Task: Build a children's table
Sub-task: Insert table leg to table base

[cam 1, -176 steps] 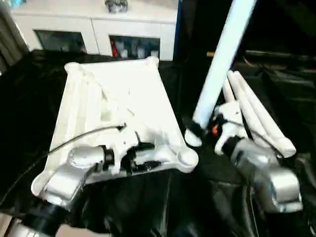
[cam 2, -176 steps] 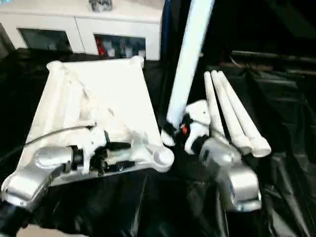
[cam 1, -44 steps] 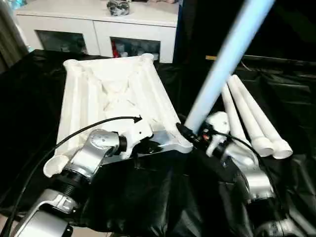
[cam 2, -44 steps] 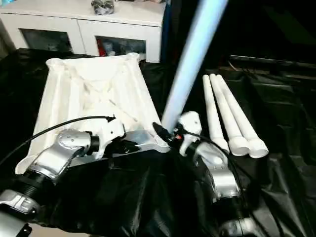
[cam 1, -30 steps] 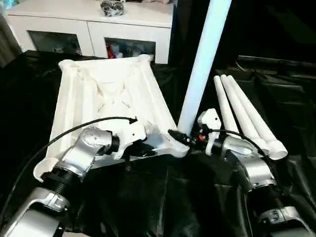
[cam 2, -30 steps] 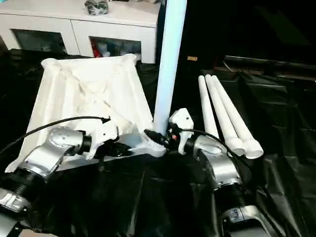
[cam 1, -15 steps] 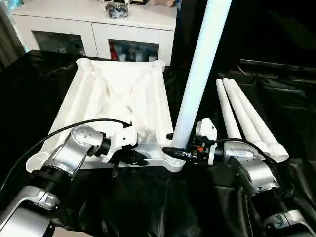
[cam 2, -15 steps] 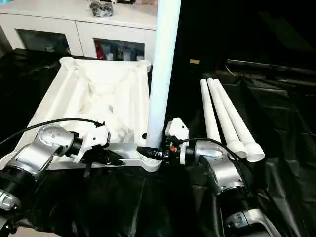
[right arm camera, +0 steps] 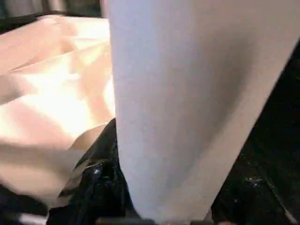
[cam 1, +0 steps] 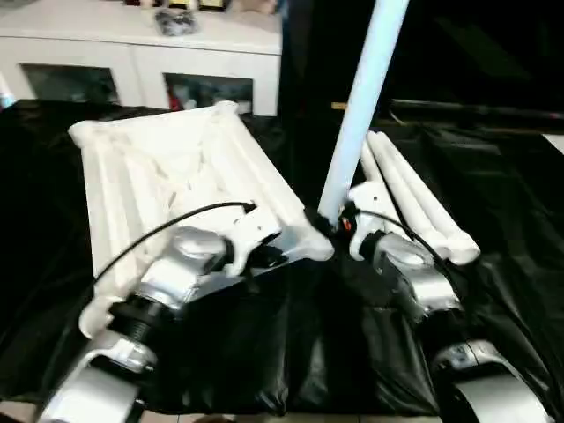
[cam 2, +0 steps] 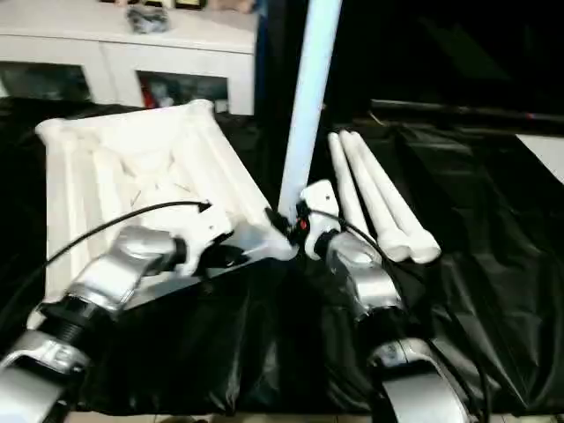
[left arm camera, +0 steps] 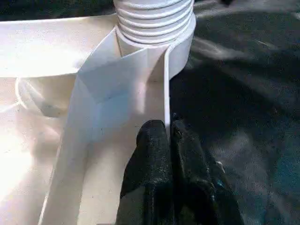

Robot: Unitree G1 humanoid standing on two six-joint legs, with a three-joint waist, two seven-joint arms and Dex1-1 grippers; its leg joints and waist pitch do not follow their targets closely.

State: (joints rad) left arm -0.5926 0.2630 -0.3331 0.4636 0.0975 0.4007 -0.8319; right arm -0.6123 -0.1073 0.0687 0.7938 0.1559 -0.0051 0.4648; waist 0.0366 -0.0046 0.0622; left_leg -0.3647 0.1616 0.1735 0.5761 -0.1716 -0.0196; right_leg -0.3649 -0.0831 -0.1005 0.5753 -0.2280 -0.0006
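The white table top [cam 1: 167,167] lay upside down on black sheeting [cam 1: 493,220], its ribbed underside facing up and its long axis running away from the robot at a slant. A round corner socket [left arm camera: 154,21] with a ridged collar stood at the near corner beside the right arm.

The left gripper [left arm camera: 168,133] had its two black fingers pressed together on the thin upright wall of the table top's near edge, a little short of that corner socket. In the left eye view the same gripper [cam 1: 264,257] sat at the near edge, with a black cable [cam 1: 167,225] arching over the forearm.

The right gripper [cam 1: 328,220] pinched a long white leg [cam 1: 361,97] near its lower end, one black finger [right arm camera: 93,178] showing against the tube. The leg stood nearly upright, leaning slightly, its lower end at the near right corner of the table top. Whether the leg's end was seated in the socket could not be determined.

Three further white legs [cam 1: 414,198] lay side by side on the sheeting to the right of the table top, touching one another, their wider open ends toward the robot.

A white cabinet [cam 1: 141,53] with glass doors stood behind the work area, small dark objects [cam 1: 176,19] on its top.
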